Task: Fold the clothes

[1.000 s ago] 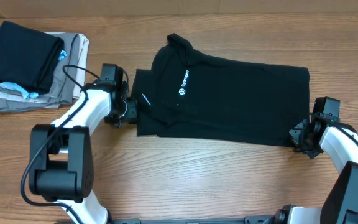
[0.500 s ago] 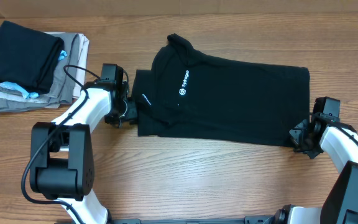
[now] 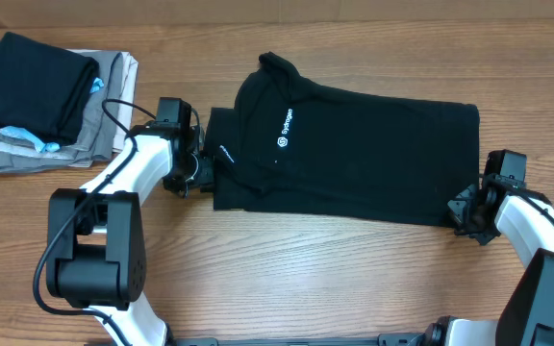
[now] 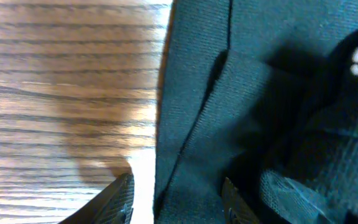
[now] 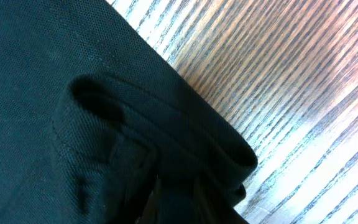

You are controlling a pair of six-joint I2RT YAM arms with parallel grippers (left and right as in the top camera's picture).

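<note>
**Workpiece.** The shirt point(image 3: 373, 154) is black, soft and short-sleeved. It lies flat on the wooden table point(image 3: 306, 279), centre to right in the overhead view. Its outline is a long, roughly rectangular band. The collar point(image 3: 275, 64) stands out as a small raised tab at the upper left. A small white logo point(image 3: 284, 130) sits on the chest just below it. One sleeve point(image 3: 221, 168) projects at the lower left and carries a tiny white mark. The left wrist view shows a fine knit weave and a stitched seam.

**Change from the earlier frames.** The shirt's outline, position and creases match the earlier overhead frames. Both arms are in the same places.

**Orientation.** The long axis runs left to right across the table and dips slightly toward the right. The collar end points left; the hem end points right.

**Tools.** The left gripper point(image 3: 198, 171) is at the sleeve edge. Its jaws stand apart, with the cloth edge and a strip of bare wood between them, and nothing is clamped. The right gripper point(image 3: 462, 213) is at the lower right hem corner. In the right wrist view its fingers are barely visible, and a rolled fold of hem is gathered up and pinched at them.

**Other items.** A pile of folded garments point(image 3: 37, 96) lies at the far left, well apart from the shirt.
</note>
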